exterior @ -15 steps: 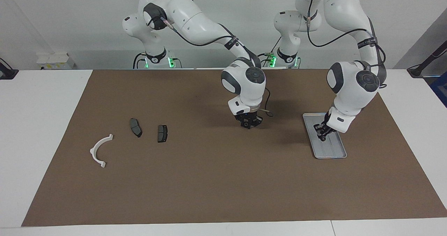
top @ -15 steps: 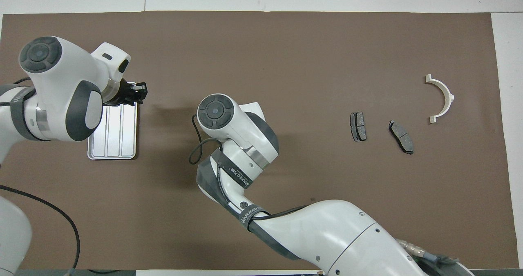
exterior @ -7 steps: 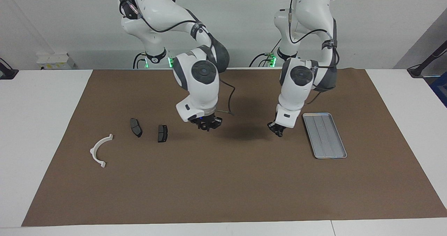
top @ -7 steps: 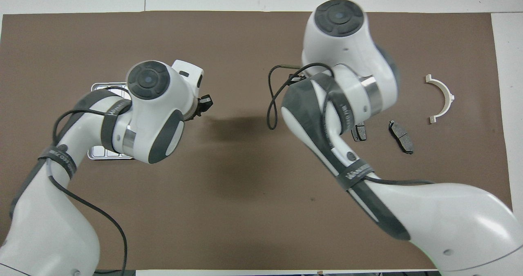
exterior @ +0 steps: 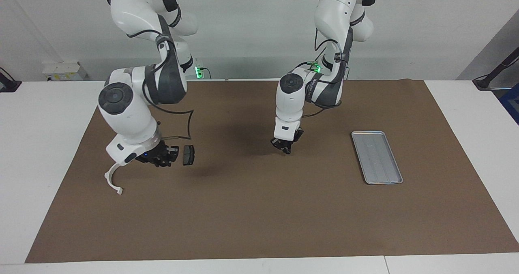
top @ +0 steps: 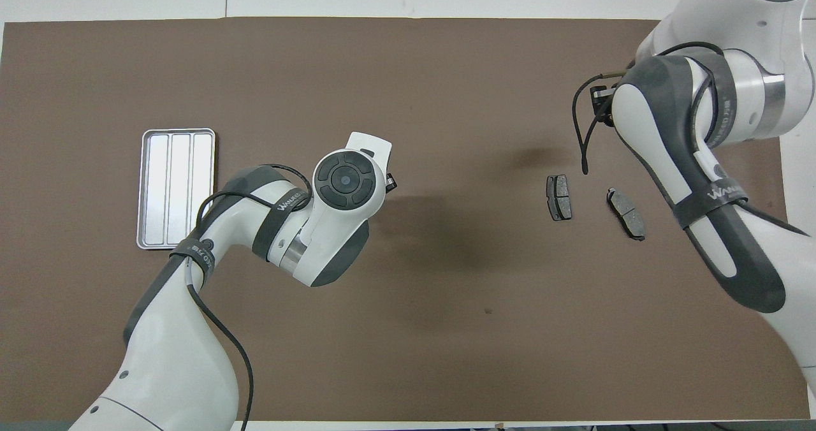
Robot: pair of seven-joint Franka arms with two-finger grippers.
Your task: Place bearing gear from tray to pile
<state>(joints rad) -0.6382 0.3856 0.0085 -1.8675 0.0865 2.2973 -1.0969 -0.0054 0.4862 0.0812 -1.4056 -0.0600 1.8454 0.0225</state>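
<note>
A brown mat (exterior: pixel 259 209) covers most of the white tabletop (exterior: pixel 44 144), and a plain pale wall (exterior: pixel 251 31) runs along the robots' end of it. A small white box (exterior: pixel 63 70) sits on the tabletop by the wall, at the right arm's end.

One silver tray (exterior: pixel 377 157) lies flat on the mat toward the left arm's end, its three long channels bare in the overhead view (top: pixel 177 189). No gear can be made out in it or anywhere else on the mat.

The pile is at the right arm's end. It has two dark grey pads and one white plastic arc. One pad (top: pixel 559 197) lies nearer the middle of the mat, the second pad (top: pixel 626 213) is just beside it, and the white arc (exterior: pixel 113 180) lies farthest out, partly hidden by the right arm in the facing view.

There are two arms. The right hand (exterior: pixel 162 157) hangs well above the pile, just beside the first pad; I cannot tell how far its fingers are spread or whether it carries anything. The left hand (exterior: pixel 287 144) hangs over bare mat between the tray and the pile, and I cannot tell its state either.
</note>
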